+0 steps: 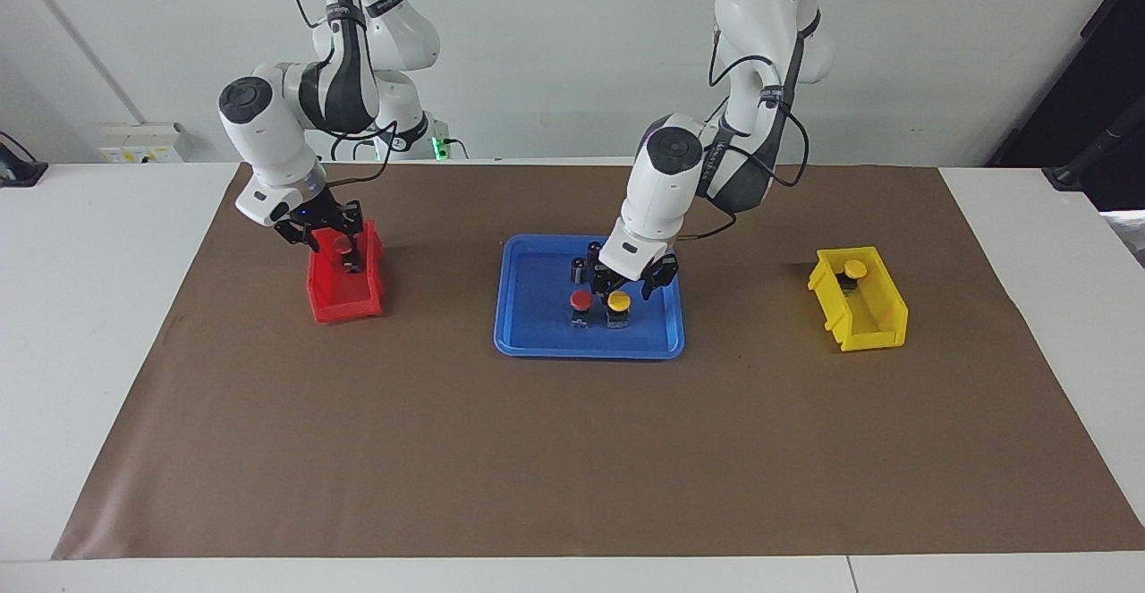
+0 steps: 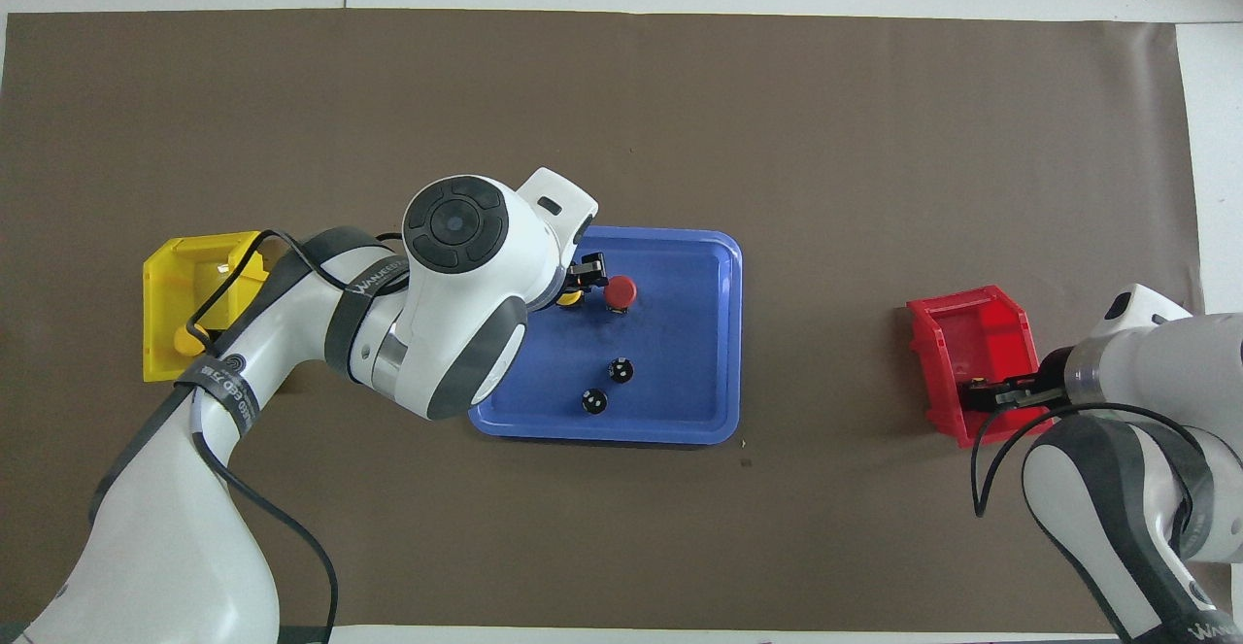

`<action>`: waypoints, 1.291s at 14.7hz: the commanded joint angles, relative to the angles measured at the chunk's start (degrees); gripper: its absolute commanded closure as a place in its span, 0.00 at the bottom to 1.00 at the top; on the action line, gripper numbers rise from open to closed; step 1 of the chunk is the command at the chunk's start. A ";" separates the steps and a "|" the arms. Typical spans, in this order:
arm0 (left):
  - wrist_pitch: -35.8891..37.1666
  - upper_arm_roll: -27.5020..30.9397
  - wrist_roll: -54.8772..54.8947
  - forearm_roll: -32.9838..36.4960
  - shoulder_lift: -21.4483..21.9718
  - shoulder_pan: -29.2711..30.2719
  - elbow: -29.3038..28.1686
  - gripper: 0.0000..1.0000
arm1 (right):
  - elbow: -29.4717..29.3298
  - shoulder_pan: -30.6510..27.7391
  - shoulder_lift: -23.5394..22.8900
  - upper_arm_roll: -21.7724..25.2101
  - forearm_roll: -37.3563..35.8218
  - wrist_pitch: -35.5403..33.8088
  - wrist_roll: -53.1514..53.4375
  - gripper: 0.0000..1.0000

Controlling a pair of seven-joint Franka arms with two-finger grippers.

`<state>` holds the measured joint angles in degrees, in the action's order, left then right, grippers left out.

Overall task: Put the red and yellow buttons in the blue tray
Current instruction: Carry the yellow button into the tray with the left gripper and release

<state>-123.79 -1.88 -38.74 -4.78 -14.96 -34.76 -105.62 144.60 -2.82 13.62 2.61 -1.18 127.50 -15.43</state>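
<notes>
My left gripper hangs over the yellow-capped push button in the flat blue plastic tray, jaws spread, holding nothing; lifting crookedly could topple the red-capped push button at its three o'clock. My right gripper is in the small red plastic bin at a red button; whether those jaws grip I cannot tell, so it may slip.

Black bands on the left arm and right arm carry white lettering too small to read.
</notes>
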 commanded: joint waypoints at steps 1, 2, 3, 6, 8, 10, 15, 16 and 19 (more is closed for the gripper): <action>8.18 0.74 1.03 -0.58 5.62 3.71 0.50 0.16 | 1.21 -0.25 0.36 -0.59 0.82 1.87 0.32 0.31; 11.69 0.91 3.65 -0.49 7.55 5.56 0.59 0.09 | 1.90 -0.25 0.53 -0.59 0.82 2.57 0.23 0.31; 13.99 1.09 7.50 0.21 8.62 7.93 0.68 0.04 | 2.61 -0.25 0.71 -0.59 0.82 3.10 0.23 0.31; 17.70 1.27 17.79 2.58 12.83 16.89 0.85 0.00 | 3.14 -0.26 0.88 -0.59 0.82 3.45 -0.12 0.33; 22.42 1.27 27.00 2.85 13.29 23.74 5.13 0.00 | 3.58 -0.25 0.80 -0.59 0.82 4.33 -0.12 0.35; 27.88 1.27 34.23 2.85 11.80 28.59 11.20 0.00 | 3.58 -0.17 0.79 -0.59 0.82 4.42 -0.12 0.37; 32.55 1.44 39.97 2.41 10.21 31.69 16.41 0.00 | 3.76 -0.25 0.80 -0.59 0.82 4.42 -0.30 0.58; 33.08 1.44 40.15 2.41 10.12 31.95 16.67 0.00 | 3.67 -0.25 0.71 -0.59 0.82 4.42 -0.12 0.65; 32.74 1.44 41.46 2.50 10.30 32.83 16.67 0.00 | 1.05 -0.34 -0.17 -0.59 0.74 3.29 -1.08 0.73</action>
<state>-92.59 -0.02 0.92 -2.99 -3.76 -2.95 -90.98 147.11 -2.66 13.61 2.51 -1.15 130.77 -15.39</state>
